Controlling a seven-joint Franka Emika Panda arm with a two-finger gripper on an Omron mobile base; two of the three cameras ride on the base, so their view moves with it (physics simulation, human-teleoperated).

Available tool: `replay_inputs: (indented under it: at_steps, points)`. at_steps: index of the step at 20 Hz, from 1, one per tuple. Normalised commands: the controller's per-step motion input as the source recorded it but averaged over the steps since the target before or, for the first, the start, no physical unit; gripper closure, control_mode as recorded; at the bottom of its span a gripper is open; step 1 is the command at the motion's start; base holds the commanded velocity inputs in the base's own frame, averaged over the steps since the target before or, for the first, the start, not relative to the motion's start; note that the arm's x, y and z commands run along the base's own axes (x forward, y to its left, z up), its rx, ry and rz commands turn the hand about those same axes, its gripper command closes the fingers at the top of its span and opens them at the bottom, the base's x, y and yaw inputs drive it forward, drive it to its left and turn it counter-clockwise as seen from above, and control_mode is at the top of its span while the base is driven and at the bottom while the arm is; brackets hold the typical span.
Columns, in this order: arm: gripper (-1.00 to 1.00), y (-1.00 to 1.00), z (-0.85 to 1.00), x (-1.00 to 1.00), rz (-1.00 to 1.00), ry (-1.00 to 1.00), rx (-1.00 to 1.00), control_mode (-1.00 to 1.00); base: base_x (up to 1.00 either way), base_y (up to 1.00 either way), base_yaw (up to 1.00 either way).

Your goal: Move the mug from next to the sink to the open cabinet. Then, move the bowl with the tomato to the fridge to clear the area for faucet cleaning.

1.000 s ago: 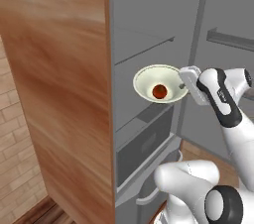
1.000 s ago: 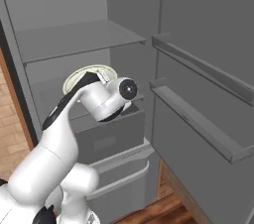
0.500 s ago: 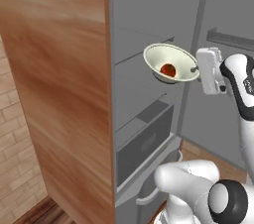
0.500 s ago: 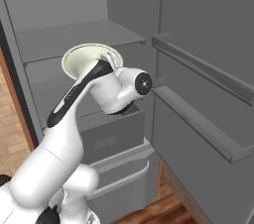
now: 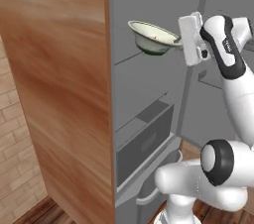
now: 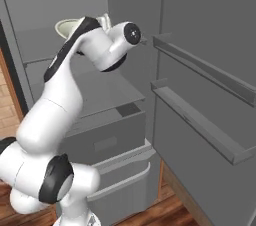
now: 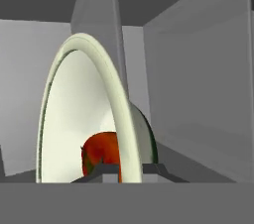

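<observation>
My gripper (image 5: 177, 42) is shut on the rim of the cream-white bowl (image 5: 151, 37) and holds it high, tilted with its gripper side lower, inside the open fridge (image 5: 149, 89), above its upper shelf. In the hand view the rim of the bowl (image 7: 113, 104) runs between my fingertips (image 7: 107, 170), with the red tomato (image 7: 101, 152) lying inside it. From the right base view part of the bowl (image 6: 65, 26) peeks out behind my arm. The mug, sink, cabinet and faucet are out of view.
A tall wooden side panel (image 5: 54, 94) stands left of the fridge. Grey shelves and drawers (image 6: 107, 140) fill the fridge below the bowl. The open fridge door with its rails (image 6: 200, 120) stands to the right.
The arm has lifted the bowl up and further into the fridge. The bowl, tipped toward the left camera before, is now tilted down toward the gripper.
</observation>
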Motion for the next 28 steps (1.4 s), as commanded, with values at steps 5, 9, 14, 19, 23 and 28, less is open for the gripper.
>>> replay_inputs:
  at_steps: [5, 9, 14, 19, 23, 28]
  points:
    - [1.0, 0.81, 0.44, 0.48, -0.1, 0.18, -0.14, -1.0, 0.0, 0.0, 0.0]
    - [1.0, 0.27, -0.05, 0.0, 0.01, -0.08, -0.09, -1.0, 0.0, 0.0, 0.0]
    - [1.0, 0.11, -0.12, 0.0, 0.0, -0.19, -0.12, -1.0, 0.0, 0.0, 0.0]
    - [1.0, 0.02, -0.21, 0.1, 0.0, -0.11, -0.01, -1.0, 0.0, 0.0, 0.0]
    - [1.0, 0.04, -0.01, 0.37, 0.0, 0.0, 0.0, -1.0, 0.0, 0.0, 0.0]
    - [1.0, 0.01, 0.0, 0.6, -0.01, 0.02, 0.0, -1.0, 0.0, 0.0, 0.0]
